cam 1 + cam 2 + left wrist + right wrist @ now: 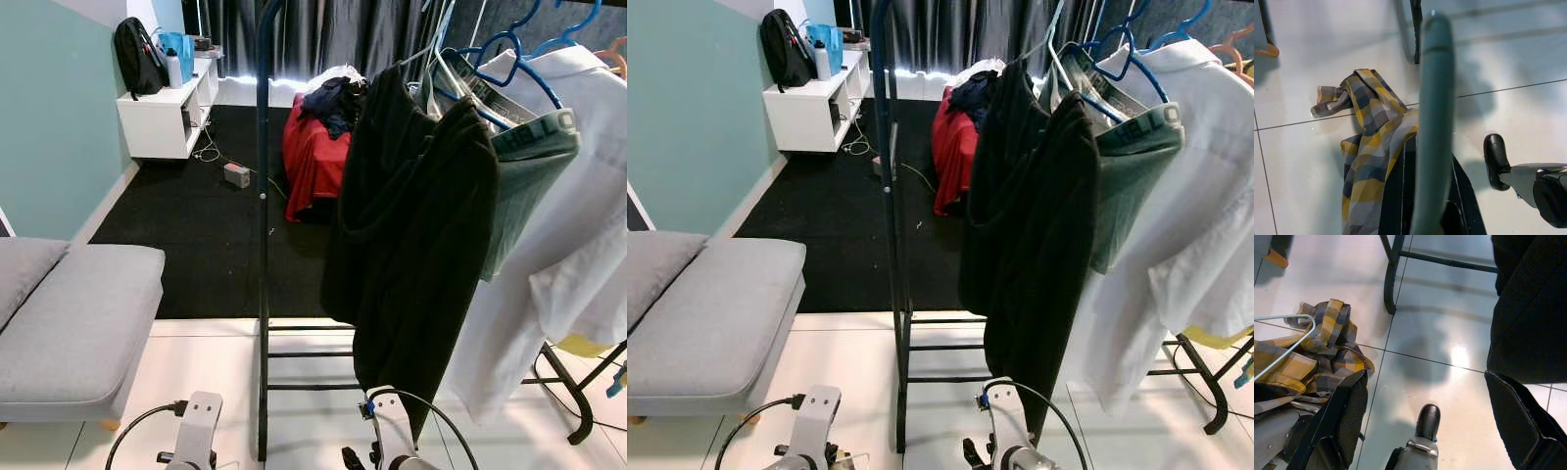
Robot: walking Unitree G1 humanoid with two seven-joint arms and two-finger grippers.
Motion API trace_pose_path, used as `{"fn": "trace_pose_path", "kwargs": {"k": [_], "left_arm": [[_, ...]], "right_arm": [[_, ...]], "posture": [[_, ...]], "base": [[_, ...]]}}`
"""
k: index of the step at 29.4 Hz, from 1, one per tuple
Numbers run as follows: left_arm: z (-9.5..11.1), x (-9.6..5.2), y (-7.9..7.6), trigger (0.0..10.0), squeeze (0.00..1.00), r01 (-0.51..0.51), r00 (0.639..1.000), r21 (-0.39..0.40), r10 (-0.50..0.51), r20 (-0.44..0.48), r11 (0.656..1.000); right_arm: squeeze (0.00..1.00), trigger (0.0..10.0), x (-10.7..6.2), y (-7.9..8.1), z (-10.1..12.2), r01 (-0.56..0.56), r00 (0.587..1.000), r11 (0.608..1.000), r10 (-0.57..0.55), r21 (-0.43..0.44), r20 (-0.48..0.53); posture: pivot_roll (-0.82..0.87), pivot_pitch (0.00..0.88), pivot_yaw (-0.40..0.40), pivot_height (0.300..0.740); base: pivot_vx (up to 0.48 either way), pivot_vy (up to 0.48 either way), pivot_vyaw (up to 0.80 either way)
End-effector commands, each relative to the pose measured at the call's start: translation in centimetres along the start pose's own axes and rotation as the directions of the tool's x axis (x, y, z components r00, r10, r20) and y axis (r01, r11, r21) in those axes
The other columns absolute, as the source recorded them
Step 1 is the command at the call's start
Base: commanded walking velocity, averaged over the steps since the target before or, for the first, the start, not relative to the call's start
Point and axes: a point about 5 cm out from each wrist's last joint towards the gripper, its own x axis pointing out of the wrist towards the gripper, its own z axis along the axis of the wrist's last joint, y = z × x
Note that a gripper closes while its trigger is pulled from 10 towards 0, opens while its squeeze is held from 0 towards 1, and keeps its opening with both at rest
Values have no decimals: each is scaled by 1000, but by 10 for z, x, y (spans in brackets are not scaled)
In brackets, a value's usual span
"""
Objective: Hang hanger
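Observation:
A teal hanger carries a yellow-and-grey plaid shirt low over the white tile floor. My left gripper is shut on the hanger, with a black finger on each side of it. Beside it, my right gripper is open with nothing between its wide-apart fingers; the hanger's wire and the plaid shirt lie to one side of it. Both wrists sit low in front of the dark clothes rack pole. Further right on the rack hang a black garment, a green one and a white shirt.
A grey couch stands close on the left. The rack's foot and low crossbars are just ahead. The rack's other leg sits at the right. Beyond, on black carpet, are a red clothes pile and a white shelf.

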Motion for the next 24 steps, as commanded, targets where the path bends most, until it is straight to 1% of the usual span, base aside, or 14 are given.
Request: {"fn": "trace_pose_path", "kwargs": {"k": [1,3,5,7,12,15,16,19,24], "left_arm": [[-6,0,3,10000,0,-8,1000,8,8,-30,1000],[-6,0,3,10000,0,-9,1000,7,9,-30,1000],[-5,0,4,10000,0,-16,999,-16,16,-29,1000],[-5,0,4,10000,0,-16,999,-16,16,-28,1000],[-7,0,4,10000,0,-19,999,-16,18,-47,1000],[-7,0,3,10000,0,-11,999,-7,10,-40,1000],[-6,0,2,10000,0,-1,999,6,1,-36,1000],[-6,0,1,10000,0,5,999,14,-5,-34,1000],[-8,0,0,10000,0,20,998,-14,-20,-51,1000]], "right_arm": [[0,10000,0,0,-5,8,1000,1000,-8,18,-31],[0,10000,0,0,-5,10,1000,1000,-9,24,-27],[0,10000,0,-1,-4,13,1000,999,-12,50,-16],[0,10000,0,-1,-4,12,1000,999,-11,51,-15],[0,10000,0,-1,-3,15,1000,999,-14,42,-12],[0,10000,0,0,-3,5,1000,999,-5,43,-11],[0,10000,0,2,-3,-16,1000,999,16,28,-11],[0,10000,1,5,-3,-38,999,999,38,11,-11],[0,10000,1,5,-3,-25,1000,999,26,31,-18]], "posture": [[58,91,-24,740],[59,91,-24,740],[57,90,-27,740],[58,91,-29,740],[60,93,-31,740],[62,97,-29,740],[62,97,-29,740],[58,98,-27,740],[66,106,-32,740]], "base": [[0,0,0],[0,0,0],[0,0,0],[0,0,0],[0,0,0],[0,0,0],[0,0,0],[0,0,0],[0,0,0]]}}
